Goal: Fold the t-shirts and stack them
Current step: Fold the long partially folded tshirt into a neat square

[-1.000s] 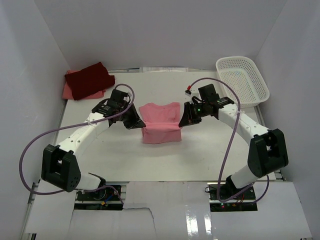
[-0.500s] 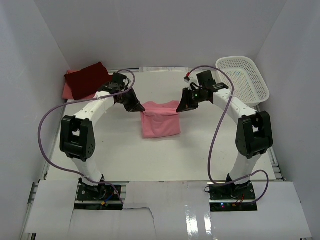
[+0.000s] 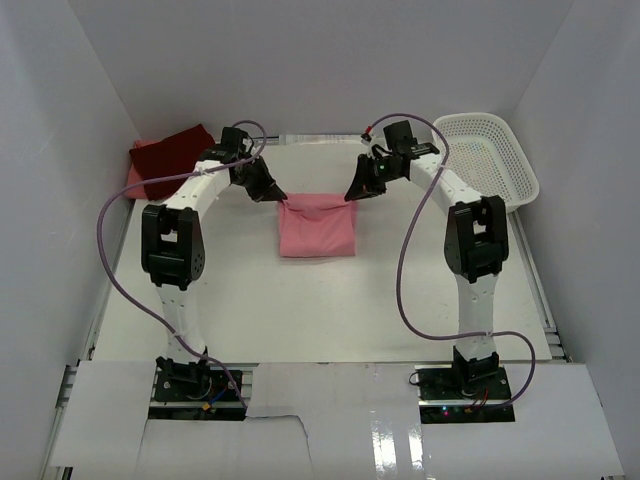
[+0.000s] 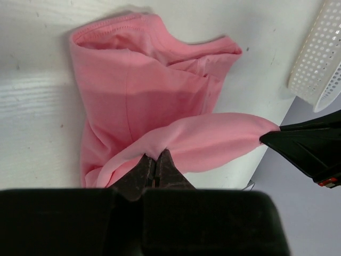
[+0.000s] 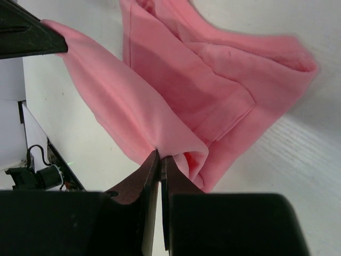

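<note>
Basket (image 3: 490, 160) right, maroon t-shirt (image 3: 175, 160) seemingly atop salmon (image 3: 132, 181)

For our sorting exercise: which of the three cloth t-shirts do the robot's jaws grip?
The light pink cloth t-shirt, pinched by both arms' jaws; the dark maroon t-shirt lies untouched on the salmon pink t-shirt.

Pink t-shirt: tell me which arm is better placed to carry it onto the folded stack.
Left, probably. Both the left tool and right tool are shut on the pink t-shirt, but the maroon t-shirt lies at the far left, nearer the left tool.
</note>
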Robot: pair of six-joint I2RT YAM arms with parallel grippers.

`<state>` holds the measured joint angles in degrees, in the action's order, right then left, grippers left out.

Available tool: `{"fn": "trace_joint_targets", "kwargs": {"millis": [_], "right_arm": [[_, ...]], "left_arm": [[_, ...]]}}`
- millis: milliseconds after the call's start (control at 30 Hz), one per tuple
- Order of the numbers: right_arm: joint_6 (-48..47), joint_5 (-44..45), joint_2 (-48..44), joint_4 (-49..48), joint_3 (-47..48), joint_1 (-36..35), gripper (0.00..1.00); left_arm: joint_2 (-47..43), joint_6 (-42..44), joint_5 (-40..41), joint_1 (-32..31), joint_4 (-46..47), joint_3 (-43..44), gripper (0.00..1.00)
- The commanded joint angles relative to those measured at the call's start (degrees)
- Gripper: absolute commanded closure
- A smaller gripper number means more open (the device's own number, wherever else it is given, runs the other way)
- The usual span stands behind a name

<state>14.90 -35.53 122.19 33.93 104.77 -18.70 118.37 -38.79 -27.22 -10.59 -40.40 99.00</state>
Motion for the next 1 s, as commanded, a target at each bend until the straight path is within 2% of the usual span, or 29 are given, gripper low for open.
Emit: {"fn": "trace_joint_targets", "kwargs": {"millis": [0, 167, 433, 500, 533, 567, 600, 633, 700, 733, 767, 833, 967], "right_arm": [[0.39, -1.56, 4.09, 2.98, 8.15, 0.86, 0.92], [1.98, -1.39, 8.50, 3.51, 15.10, 2.26, 0.92], [2.86, -1.74, 11.40, 2.19, 17.31, 3.76, 0.92], [3.12, -2.70, 13.41, 1.67, 18.71, 4.19, 0.89], [3.38, -3.05, 14.21, 0.71, 20.02, 4.37, 0.86], [3.73, -3.32, 15.09, 0.26, 20.90, 4.72, 0.78], [3.82, -4.02, 16.22, -0.79, 21.52, 4.81, 0.61], [4.35, -3.59, 16.32, -4.54, 21.09, 4.90, 0.56], [6.80, -2.00, 14.93, -10.70, 18.47, 5.43, 0.48], [7.42, -0.78, 14.05, -16.91, 15.67, 5.78, 0.46], [8.47, 2.36, 11.25, -20.36, 13.46, 5.78, 0.45], [8.48, 4.23, 7.99, -27.30, 7.85, 5.78, 0.43], [5.94, 3.80, 3.24, -24.46, 6.50, 4.82, 0.40]], "left_arm": [[1.16, 1.08, -0.99, 1.01, -1.34, 5.57, 1.00], [8.00, 0.90, -2.48, 1.45, -1.87, 11.55, 1.00], [17.24, -0.06, -4.86, 1.62, -4.24, 25.44, 1.00], [19.17, -0.50, -4.95, 1.89, -4.60, 28.43, 0.99], [19.53, -0.85, -4.34, 2.06, -4.51, 28.96, 0.88], [19.88, -1.03, -3.98, 2.15, -4.25, 29.14, 0.76], [19.89, -1.12, -3.89, 2.41, -2.33, 28.80, 0.66], [19.62, -1.20, -2.50, 2.50, -1.09, 28.10, 0.43], [17.27, -1.29, -0.56, 2.68, 4.15, 24.59, 0.13], [16.12, -1.47, 1.10, 2.77, 6.71, 22.92, 0.02], [14.80, -1.56, 1.73, 2.94, 11.96, 19.68, 0.02], [10.51, -2.17, 2.96, 3.21, 16.21, 17.11, 0.02], [1.36, -1.29, 1.83, 3.03, 24.82, 9.39, 0.02]]}}
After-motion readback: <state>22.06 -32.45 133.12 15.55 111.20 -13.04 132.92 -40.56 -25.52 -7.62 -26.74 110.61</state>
